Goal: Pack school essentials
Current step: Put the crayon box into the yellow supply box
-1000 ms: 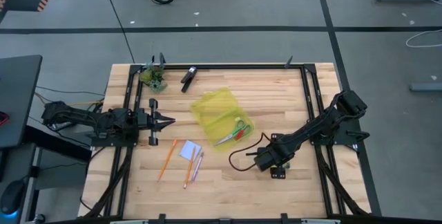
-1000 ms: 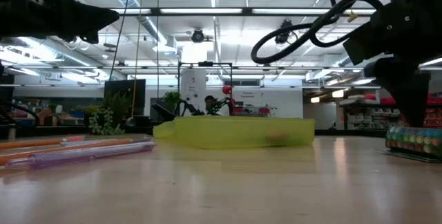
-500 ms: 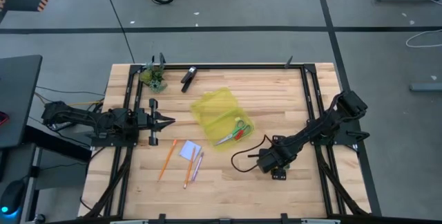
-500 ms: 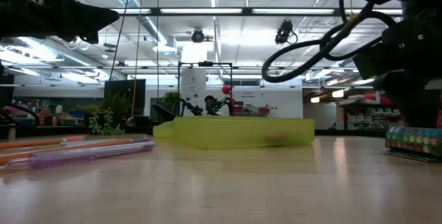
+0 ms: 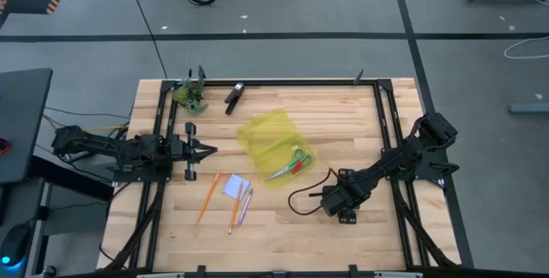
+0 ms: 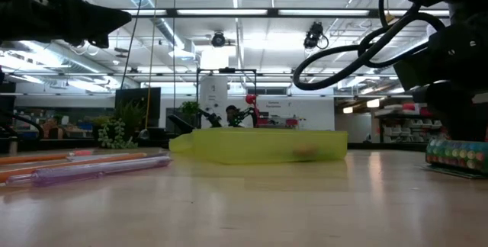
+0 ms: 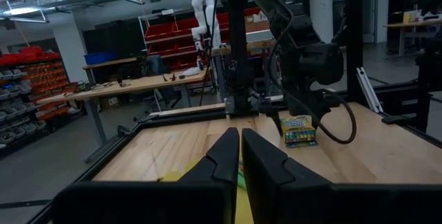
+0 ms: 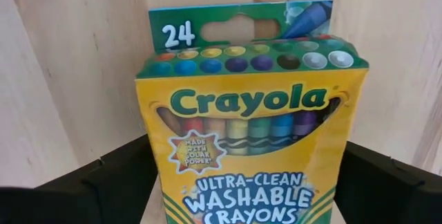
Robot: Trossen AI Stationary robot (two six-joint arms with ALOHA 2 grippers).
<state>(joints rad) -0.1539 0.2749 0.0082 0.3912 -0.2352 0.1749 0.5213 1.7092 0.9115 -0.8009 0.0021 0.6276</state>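
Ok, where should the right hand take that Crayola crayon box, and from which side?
Grip the Crayola crayon box across its narrow width, on the two long side edges, coming straight down. It lies flat, face up on the table, and the right hand hangs above it with open fingers flanking those edges. The left hand waits at the table's left side.

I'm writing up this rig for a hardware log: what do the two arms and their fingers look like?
Both arms are black and jointed. The left gripper ends in two tapered, wedge-shaped black fingers. The right gripper has blocky black fingers, and a black cable loops from that arm over the table. No markings are visible on either arm.
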